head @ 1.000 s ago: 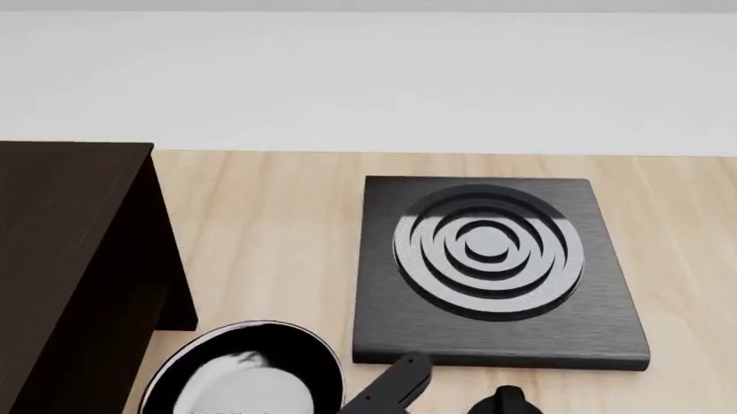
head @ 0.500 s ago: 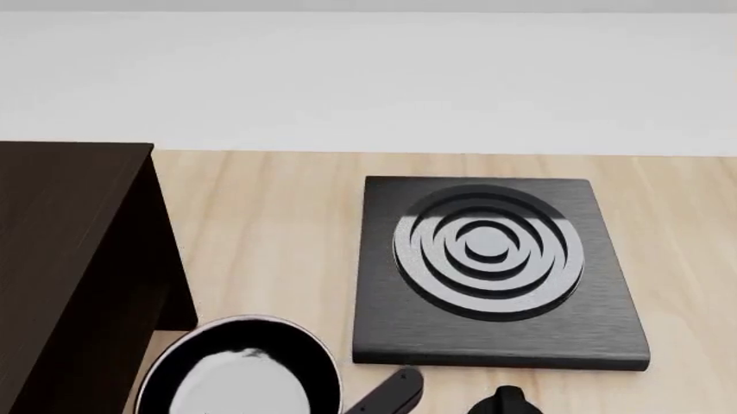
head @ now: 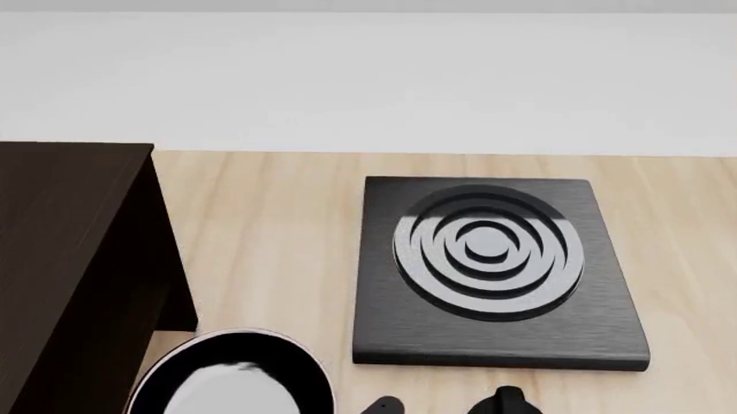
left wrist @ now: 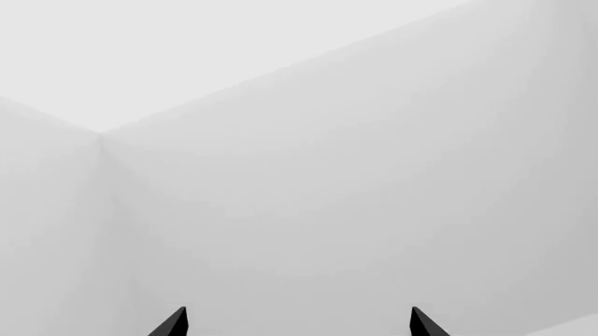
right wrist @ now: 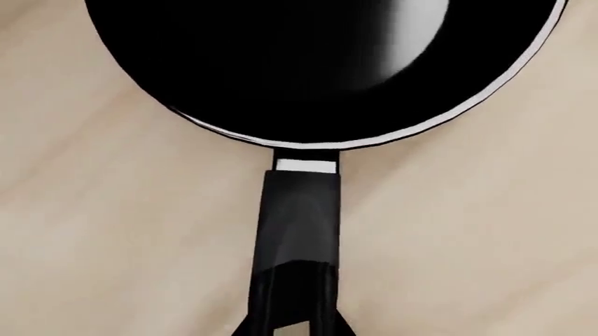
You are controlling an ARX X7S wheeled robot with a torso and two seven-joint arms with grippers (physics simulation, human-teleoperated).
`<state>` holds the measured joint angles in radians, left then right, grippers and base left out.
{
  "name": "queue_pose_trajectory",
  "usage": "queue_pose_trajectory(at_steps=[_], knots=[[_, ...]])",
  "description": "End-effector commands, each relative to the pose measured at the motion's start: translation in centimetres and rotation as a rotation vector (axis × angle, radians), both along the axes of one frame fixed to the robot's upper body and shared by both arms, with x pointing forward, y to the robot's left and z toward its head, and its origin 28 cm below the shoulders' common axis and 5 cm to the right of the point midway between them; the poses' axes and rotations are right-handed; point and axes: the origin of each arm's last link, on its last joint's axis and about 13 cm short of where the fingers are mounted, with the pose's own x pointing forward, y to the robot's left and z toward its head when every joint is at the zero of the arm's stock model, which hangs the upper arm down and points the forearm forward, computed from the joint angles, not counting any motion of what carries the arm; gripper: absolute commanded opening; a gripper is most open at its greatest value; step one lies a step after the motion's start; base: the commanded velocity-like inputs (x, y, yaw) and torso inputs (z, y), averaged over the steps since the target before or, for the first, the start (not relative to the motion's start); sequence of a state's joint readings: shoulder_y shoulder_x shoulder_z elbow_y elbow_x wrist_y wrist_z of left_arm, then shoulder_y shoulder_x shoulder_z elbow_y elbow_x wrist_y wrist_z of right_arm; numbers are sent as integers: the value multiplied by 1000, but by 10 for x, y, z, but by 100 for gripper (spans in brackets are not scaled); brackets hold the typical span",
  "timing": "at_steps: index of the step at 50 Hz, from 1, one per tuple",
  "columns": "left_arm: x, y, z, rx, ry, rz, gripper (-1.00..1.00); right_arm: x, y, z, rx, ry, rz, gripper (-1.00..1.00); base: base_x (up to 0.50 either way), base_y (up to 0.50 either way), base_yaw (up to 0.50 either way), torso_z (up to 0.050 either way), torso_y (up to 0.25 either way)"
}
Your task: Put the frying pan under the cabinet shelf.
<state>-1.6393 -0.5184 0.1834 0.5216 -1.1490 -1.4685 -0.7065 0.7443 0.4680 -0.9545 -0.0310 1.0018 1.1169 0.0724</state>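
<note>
Right gripper (right wrist: 291,308) clenched on frying pan (head: 230,379) handle. Pan just beside cabinet shelf (head: 69,276), near its front corner. We keep pan level, slide low under cabinet. Left gripper (left wrist: 297,323) spread, empty.

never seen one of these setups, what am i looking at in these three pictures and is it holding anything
It is a simulated two-armed robot, with one camera on its head and one near each gripper. The head view looks down on a pale wooden table: a dark cabinet shelf at the left, a square black plate with rings, and the frying pan at the near edge. The right wrist view looks along the pan's long handle, and the right gripper is closed around it. The left wrist view shows only blank wall and the left gripper, fingertips apart, holding nothing.
</note>
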Motion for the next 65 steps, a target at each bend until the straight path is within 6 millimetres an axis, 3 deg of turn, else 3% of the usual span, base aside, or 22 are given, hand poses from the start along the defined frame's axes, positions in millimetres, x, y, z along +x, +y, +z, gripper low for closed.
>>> queue_pose_trajectory(at_steps=[1,12,23,33,45,50,65], knots=[[0,-1,2,1,-5,0,100,-31,17,-3,136,194,104,-100,0,0,0,0,0],[0,1,-3,-1,3,12,100,-9,28,-2,195,164,93,-100,0,1,2,0,0],[1,4,-9,2,11,31,100,21,51,16,277,101,124,-100,1,2,2,0,0],[4,3,-10,1,16,32,100,13,70,30,326,93,205,-100,0,0,0,0,0],[1,5,-11,-2,9,41,100,29,90,23,391,122,241,-100,0,0,0,0,1],[3,4,-11,1,11,42,100,18,100,20,386,137,302,-100,0,0,0,0,0],[1,10,-17,-12,24,52,100,43,127,20,401,96,325,-100,0,0,1,0,1]])
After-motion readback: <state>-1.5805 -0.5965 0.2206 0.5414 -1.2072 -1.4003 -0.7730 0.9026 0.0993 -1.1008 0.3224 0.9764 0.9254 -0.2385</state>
